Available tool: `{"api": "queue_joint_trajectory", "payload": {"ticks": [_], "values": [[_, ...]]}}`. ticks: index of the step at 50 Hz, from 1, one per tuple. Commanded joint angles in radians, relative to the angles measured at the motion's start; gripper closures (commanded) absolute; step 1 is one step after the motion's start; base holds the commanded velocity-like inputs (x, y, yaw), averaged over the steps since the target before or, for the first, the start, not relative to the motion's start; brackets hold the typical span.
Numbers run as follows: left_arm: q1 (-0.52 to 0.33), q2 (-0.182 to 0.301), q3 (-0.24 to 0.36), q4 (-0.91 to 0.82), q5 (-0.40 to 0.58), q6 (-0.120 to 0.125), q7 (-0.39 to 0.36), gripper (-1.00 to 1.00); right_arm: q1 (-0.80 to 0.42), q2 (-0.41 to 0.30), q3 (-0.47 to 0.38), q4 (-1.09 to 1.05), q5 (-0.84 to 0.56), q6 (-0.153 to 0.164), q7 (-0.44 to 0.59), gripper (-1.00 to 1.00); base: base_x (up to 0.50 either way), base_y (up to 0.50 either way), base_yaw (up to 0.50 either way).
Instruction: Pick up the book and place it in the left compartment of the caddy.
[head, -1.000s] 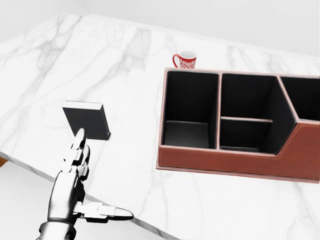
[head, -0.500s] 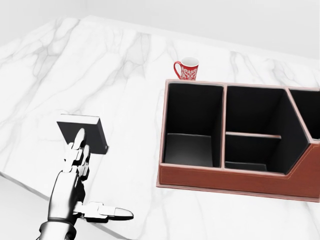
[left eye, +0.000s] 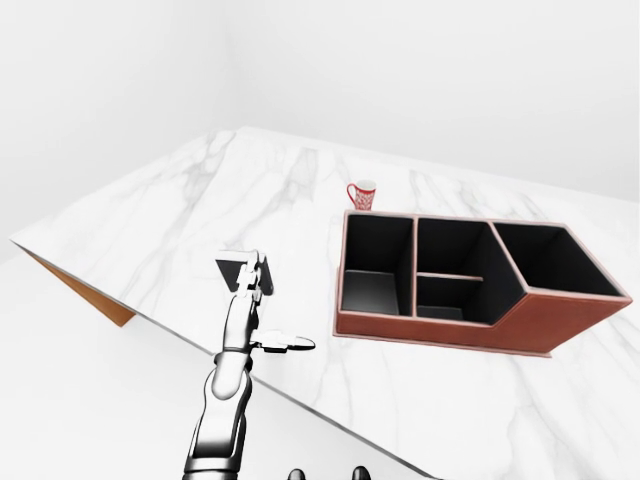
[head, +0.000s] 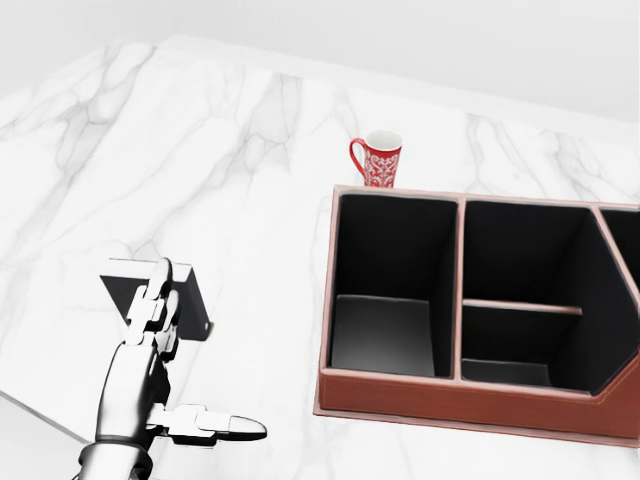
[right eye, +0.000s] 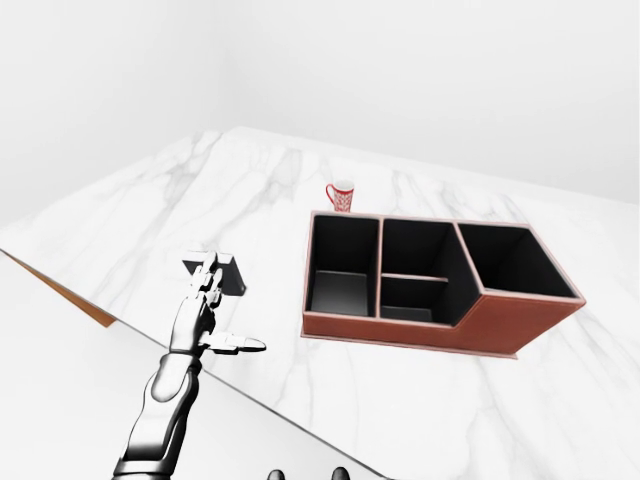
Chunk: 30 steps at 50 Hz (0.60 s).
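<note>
The left hand (head: 150, 350) is reaching out over the marble table (head: 230, 130), fingers straight and spread, thumb sticking out to the right, gripping nothing. Its fingertips are overlapping the dark book (head: 190, 300), which is standing on edge near the table's left edge. The brown caddy (head: 470, 400) is sitting well apart to the right, with a red mug (head: 378, 158) standing just beyond its left compartment (head: 385, 290). Nothing is lying between book and caddy. The right hand is not showing.

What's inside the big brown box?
The brown leather caddy has black compartments, and the ones in view look empty. Its near wall hides some of the floor.
</note>
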<state>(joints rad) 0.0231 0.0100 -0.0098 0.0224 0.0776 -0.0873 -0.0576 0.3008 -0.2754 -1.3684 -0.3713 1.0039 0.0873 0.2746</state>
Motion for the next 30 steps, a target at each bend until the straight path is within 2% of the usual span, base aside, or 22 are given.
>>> {"api": "queue_joint_trajectory", "payload": {"ticks": [1,30], "values": [[-0.004,0.0,0.001,0.011,-0.001,0.0,0.0,-1.0,0.0,0.001,0.0,-0.002,0.0,0.0,0.0,-1.0,0.16,0.08,0.0],[-0.004,0.001,0.003,0.006,-0.003,0.0,0.002,-1.0,-0.001,0.001,0.004,0.008,-0.008,0.0,0.0,-1.0,0.16,0.08,0.0]]}}
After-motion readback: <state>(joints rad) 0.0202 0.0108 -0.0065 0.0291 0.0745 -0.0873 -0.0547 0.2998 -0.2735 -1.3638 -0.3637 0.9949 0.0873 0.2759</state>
